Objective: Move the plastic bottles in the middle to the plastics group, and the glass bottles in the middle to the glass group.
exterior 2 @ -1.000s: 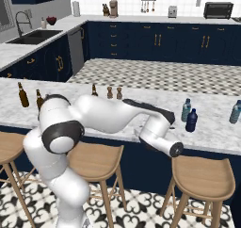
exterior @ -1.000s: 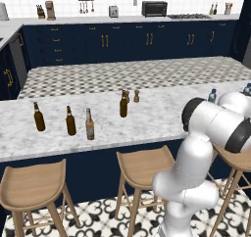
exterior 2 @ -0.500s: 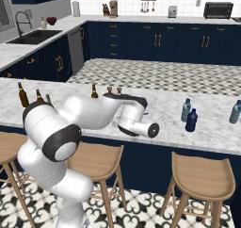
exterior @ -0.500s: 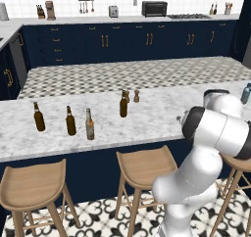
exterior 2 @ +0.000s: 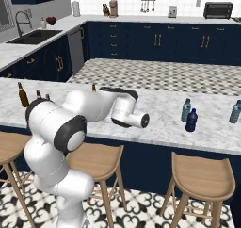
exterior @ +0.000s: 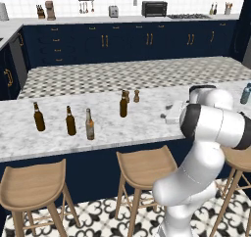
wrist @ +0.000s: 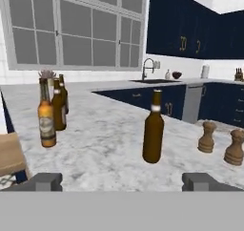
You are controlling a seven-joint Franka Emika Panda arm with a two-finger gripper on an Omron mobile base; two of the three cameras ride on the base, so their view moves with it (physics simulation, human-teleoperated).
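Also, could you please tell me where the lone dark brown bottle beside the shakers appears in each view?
Left base view: dark brown bottle at mid-counter, centre of the picture.
Right base view: its top peeks above the arm, left of centre.
Hand view: standing just right of centre.
Landmark: the two brown shakers right beside it.

The white arm bends over the marble counter (exterior: 147, 128), its pincer (exterior: 168, 110) low above the top with the tips spread apart, holding nothing. Nearest to it stands a dark brown bottle (exterior: 123, 105), with two small brown shakers (exterior: 131, 95) just beyond. Farther off from the pincer stand the amber grey-labelled bottle (exterior: 89, 125) and two dark beer bottles (exterior: 70, 121).
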